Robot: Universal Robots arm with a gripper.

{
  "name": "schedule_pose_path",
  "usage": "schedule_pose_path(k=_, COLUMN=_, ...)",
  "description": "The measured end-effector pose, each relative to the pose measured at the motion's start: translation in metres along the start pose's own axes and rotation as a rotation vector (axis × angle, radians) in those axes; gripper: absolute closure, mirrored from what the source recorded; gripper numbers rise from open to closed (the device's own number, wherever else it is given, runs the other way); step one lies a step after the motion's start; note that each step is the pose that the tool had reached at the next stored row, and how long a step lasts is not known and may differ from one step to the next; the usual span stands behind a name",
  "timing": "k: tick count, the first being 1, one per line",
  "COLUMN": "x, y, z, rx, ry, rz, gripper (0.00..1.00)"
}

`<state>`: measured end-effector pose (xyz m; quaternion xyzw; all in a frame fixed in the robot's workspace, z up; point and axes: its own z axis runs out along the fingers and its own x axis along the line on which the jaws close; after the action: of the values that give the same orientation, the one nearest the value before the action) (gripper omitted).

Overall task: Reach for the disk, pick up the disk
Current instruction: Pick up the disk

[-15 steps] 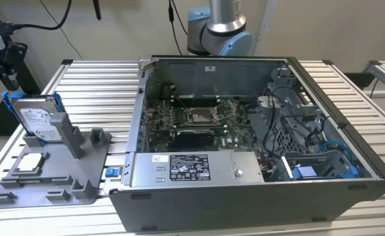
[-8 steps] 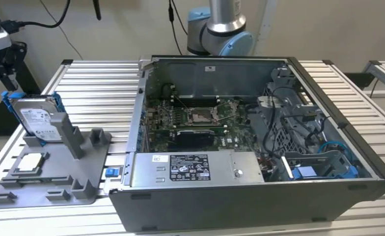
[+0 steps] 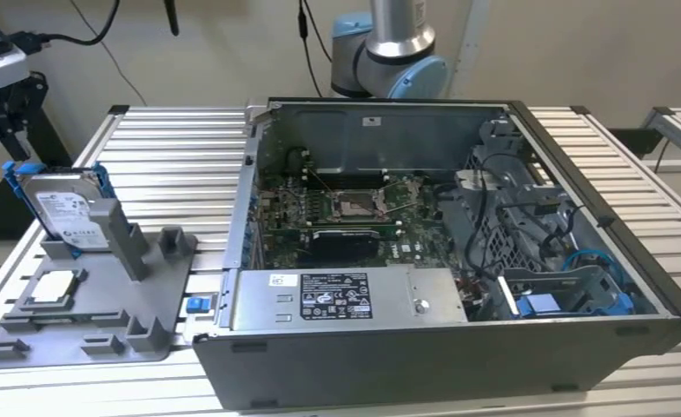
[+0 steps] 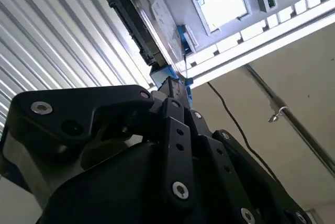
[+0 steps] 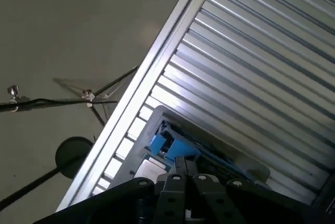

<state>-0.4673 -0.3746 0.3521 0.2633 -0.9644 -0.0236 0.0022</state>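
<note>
**Scene layout.** The exterior view shows the ribbed aluminium table (image 3: 178, 139) carrying an open computer case (image 3: 433, 347). The arm (image 3: 393, 43) has its base at the far edge, behind the case. Inside the case lie a green motherboard (image 3: 317, 208) and a grey power-supply box (image 3: 340, 300). A grey fixture tray (image 3: 86, 321) sits on the table at the exterior view's left, close beside the case.

**View differences.** The first wrist view looks past the table edge to the floor (image 5: 78, 25) and a stand with a round base (image 5: 73, 153). The second wrist view shows a black cable (image 4: 230, 114) hanging off the table.

**Task item.** The disk (image 3: 69, 213) stands upright on edge in a slot at the far end of the tray, with its blue bracket (image 3: 16, 174) along both sides. Both wrist views show it edge-on (image 4: 149, 20) (image 5: 167, 145). A square processor chip (image 3: 49, 288) (image 4: 225, 4) lies flat in the tray, near the disk.

**Labels.** The disk has a white printed label, and the power-supply box has a black-and-white sticker (image 3: 334, 297). The print on both is too small to read.

**Arm pose.** The end effector (image 3: 14, 148) points down over the disk's upper corner at the exterior view's left. In both wrist views (image 4: 170, 85) (image 5: 184, 164) its fingers are drawn together with no gap visible. The tips sit right at the bracket, but whether they touch it cannot be determined.
</note>
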Motion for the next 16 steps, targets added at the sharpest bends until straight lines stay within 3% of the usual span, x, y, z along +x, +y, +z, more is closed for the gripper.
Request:
schedule_pose_path(k=10, x=0.0000, y=0.0000, z=0.0000, rx=-0.0007, ry=0.0082, rz=-0.183, gripper=1.00)
schedule_pose_path(k=16, x=0.0000, y=0.0000, z=0.0003, rx=0.0038, ry=0.0057, rz=-0.292, gripper=1.00)
